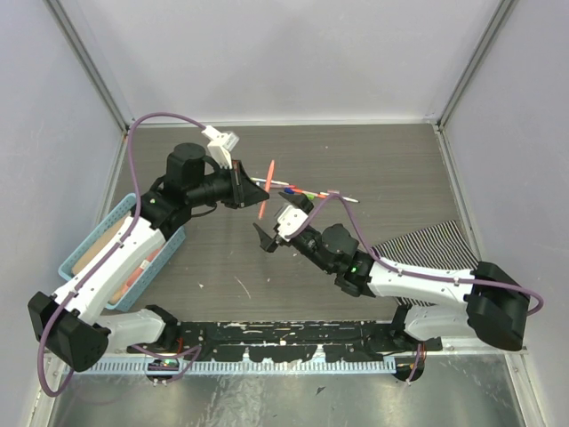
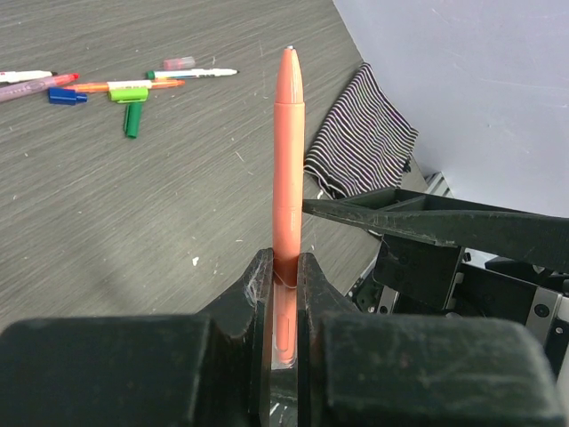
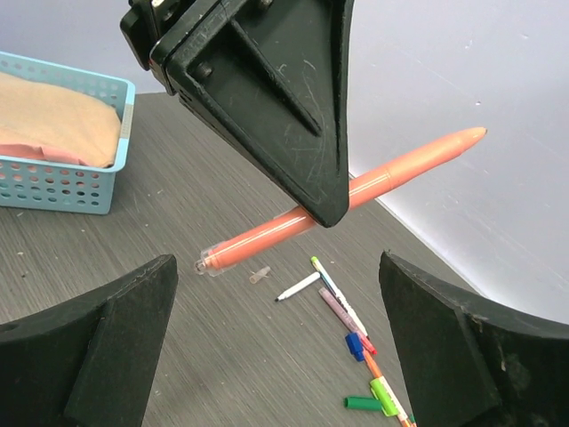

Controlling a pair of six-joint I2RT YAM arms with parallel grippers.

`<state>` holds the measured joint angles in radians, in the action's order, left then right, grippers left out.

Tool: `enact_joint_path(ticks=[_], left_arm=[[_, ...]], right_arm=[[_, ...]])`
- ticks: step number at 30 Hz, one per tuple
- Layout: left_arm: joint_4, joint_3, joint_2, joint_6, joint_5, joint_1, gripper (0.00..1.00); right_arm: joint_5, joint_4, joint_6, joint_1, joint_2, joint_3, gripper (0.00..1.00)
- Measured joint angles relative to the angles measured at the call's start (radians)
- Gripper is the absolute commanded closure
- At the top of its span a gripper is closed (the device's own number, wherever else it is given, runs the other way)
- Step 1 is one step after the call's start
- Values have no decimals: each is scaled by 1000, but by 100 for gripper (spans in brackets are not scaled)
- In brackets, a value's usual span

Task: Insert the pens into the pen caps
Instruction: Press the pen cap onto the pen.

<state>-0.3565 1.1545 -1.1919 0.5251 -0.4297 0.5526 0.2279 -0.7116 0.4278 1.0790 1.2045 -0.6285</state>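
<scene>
**Orange pen in the left tool, right tool wide apart**

At the left side of the table [image 1: 373,169] stands a blue basket [image 1: 122,206] with something beige inside. Beside it the left tool [image 2: 283,276] is clenched on the orange pen [image 2: 288,151]. It grips the pen near its transparent end, and the long pointed part sticks out free. The pen is in the air above the table and touches nothing else.

Further right, on the table, the other pens [image 2: 133,86] lie close together in a loose group. A green cap [image 2: 132,120] and a blue cap [image 2: 64,95] lie just beside them.

The right tool [image 3: 277,294] is released, with both fingers wide apart and nothing between them. It faces the orange pen from near but does not touch it. A striped cloth [image 1: 427,245] lies at the right edge of the table.
</scene>
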Motion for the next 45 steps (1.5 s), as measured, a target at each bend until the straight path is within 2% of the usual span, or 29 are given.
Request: enact_joint_path(ticks=[15, 28, 45], left_arm=[[1, 0, -10, 0, -6, 0, 100], [7, 0, -16, -1, -11, 0, 100], [24, 0, -21, -14, -14, -1, 100]], right_arm=[[67, -35, 0, 0, 29, -1, 0], [77, -8, 63, 0, 33, -30, 0], [-6, 94, 96, -52, 33, -85, 0]])
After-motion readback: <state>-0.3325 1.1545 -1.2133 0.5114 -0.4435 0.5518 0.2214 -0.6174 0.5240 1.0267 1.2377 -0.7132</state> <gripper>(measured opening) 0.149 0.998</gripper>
